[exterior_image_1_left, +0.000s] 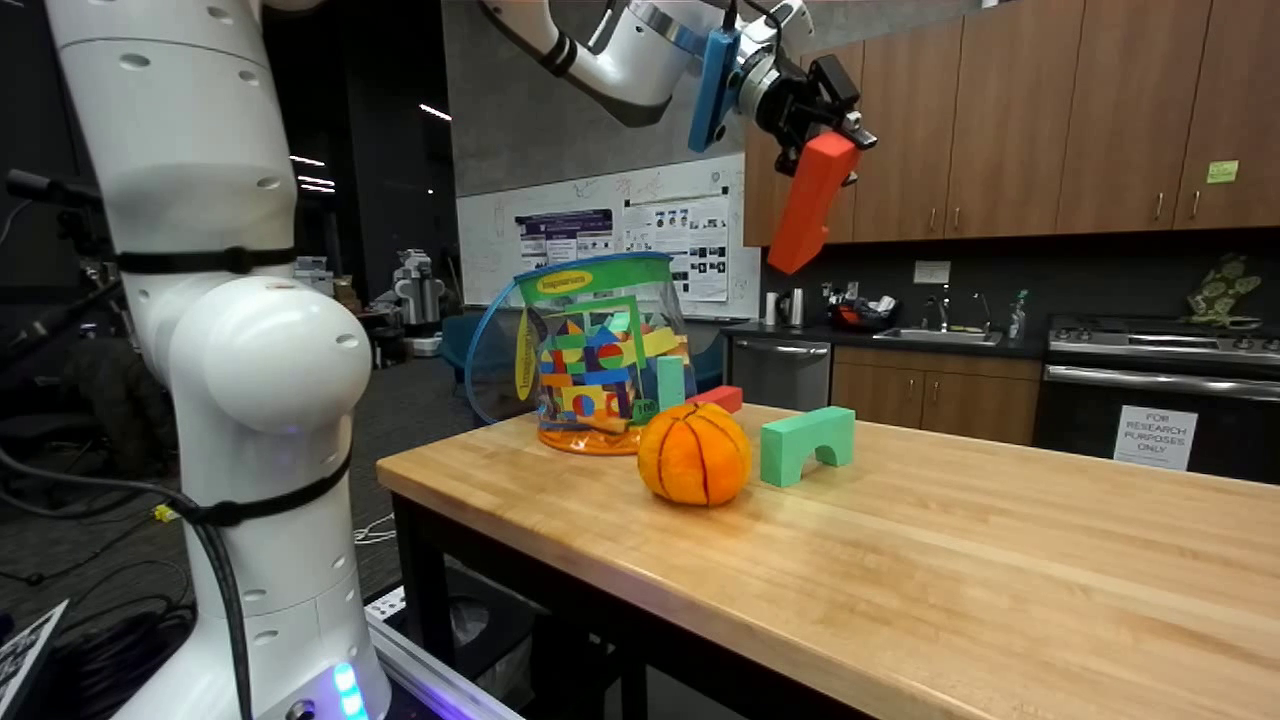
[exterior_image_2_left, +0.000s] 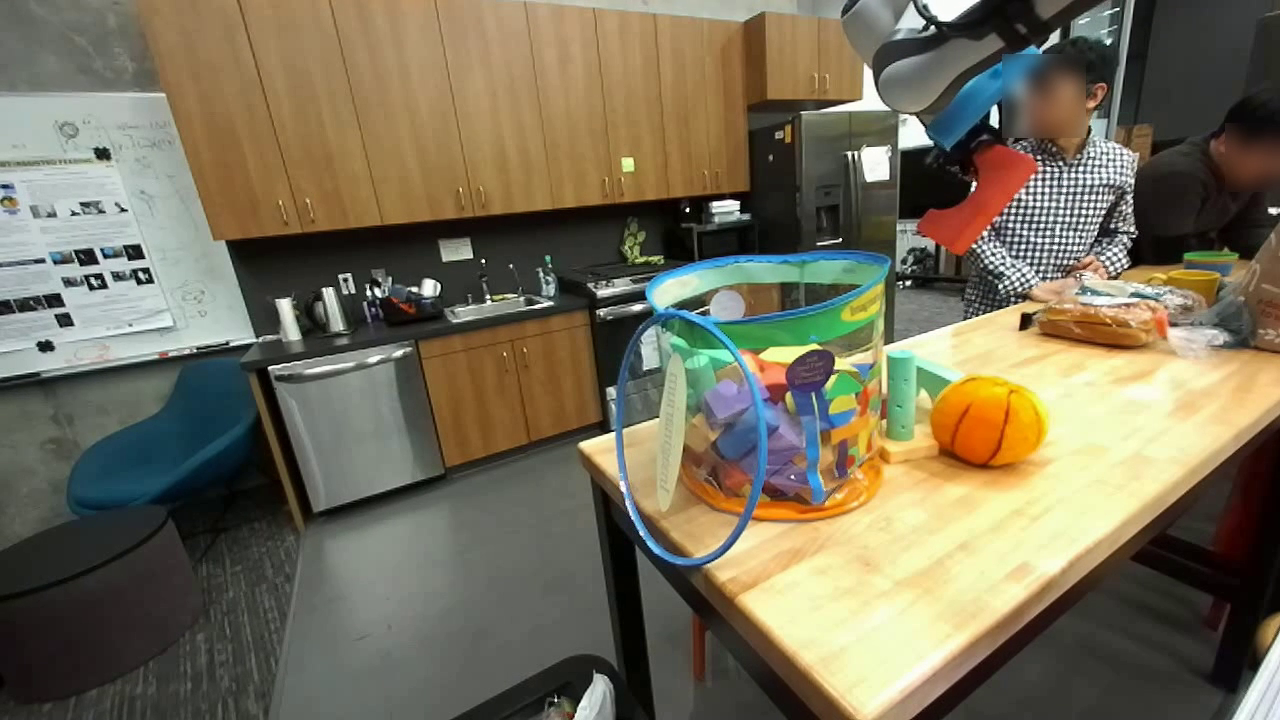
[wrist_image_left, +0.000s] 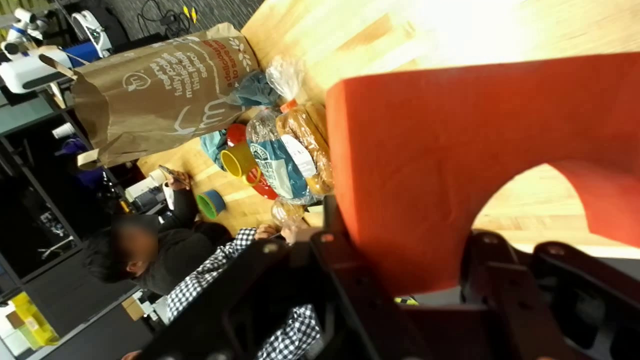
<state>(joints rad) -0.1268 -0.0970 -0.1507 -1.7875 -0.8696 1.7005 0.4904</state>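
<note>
My gripper (exterior_image_1_left: 840, 135) is shut on a red arch-shaped block (exterior_image_1_left: 815, 205), held tilted high above the wooden table (exterior_image_1_left: 1000, 580). In the wrist view the fingers (wrist_image_left: 405, 240) grip one leg of the red block (wrist_image_left: 425, 150), which hides much of the table. The red block (exterior_image_2_left: 985, 195) also shows in an exterior view. Below stand a clear bag (exterior_image_2_left: 790, 290) of coloured blocks with a blue-rimmed open top, an orange pumpkin-like ball (exterior_image_1_left: 695, 455), a green arch block (exterior_image_1_left: 815, 440) and an upright green block (exterior_image_1_left: 670, 382). Another red block (exterior_image_1_left: 718, 398) lies behind the ball.
A person in a checked shirt (exterior_image_2_left: 1050, 190) stands at the table's far side, with a second person (wrist_image_left: 165, 255) beside. Bagged bread (wrist_image_left: 302, 145), a yellow mug (wrist_image_left: 239, 159), a green-blue cup (wrist_image_left: 211, 204) and a brown paper bag (wrist_image_left: 160, 95) are on the table.
</note>
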